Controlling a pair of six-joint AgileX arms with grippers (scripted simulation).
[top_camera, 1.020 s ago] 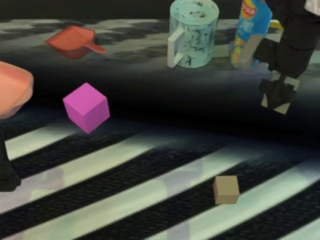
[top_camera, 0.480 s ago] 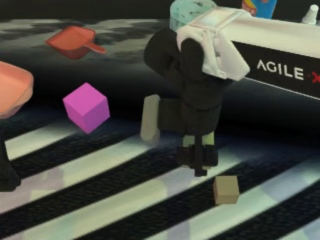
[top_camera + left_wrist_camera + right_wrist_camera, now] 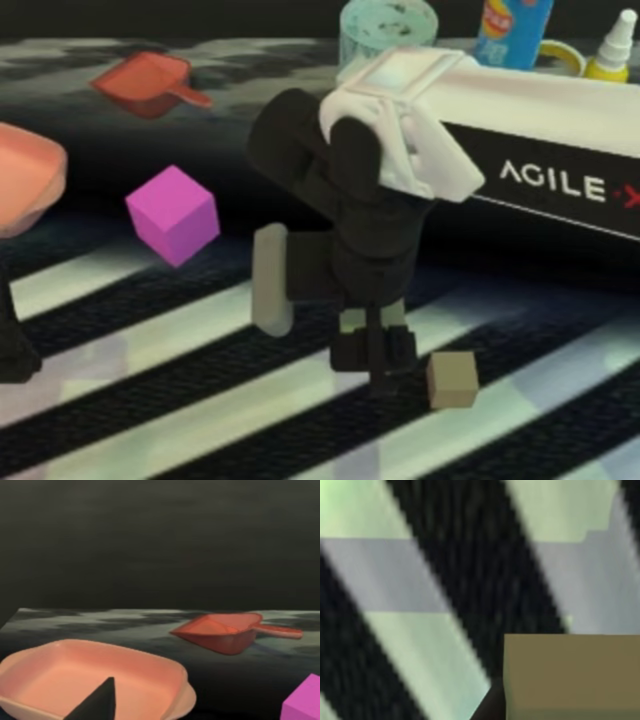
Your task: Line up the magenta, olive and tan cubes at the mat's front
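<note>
The magenta cube [image 3: 172, 215] rests on the dark part of the mat [image 3: 200, 335], left of centre; its corner [image 3: 305, 702] also shows in the left wrist view. The tan cube [image 3: 452, 379] sits on a pale stripe near the front. My right gripper [image 3: 380, 362] hangs low just left of the tan cube, pointing down. It is shut on the olive cube [image 3: 570, 675], which presses against one dark finger [image 3: 490, 707]. From above, the arm hides most of the olive cube. My left gripper [image 3: 14, 352] is parked at the left edge, open.
A peach-pink dish [image 3: 22, 175] lies at the left edge and a red scoop [image 3: 148, 82] at the back left. At the back stand a teal mug [image 3: 385, 28], a blue snack bag [image 3: 512, 30] and a small white-capped bottle [image 3: 610, 52]. The right arm's long white link [image 3: 560, 150] crosses the back right.
My right arm has swung from the back right to the front centre and come down beside the tan cube. The magenta and tan cubes have not moved.
</note>
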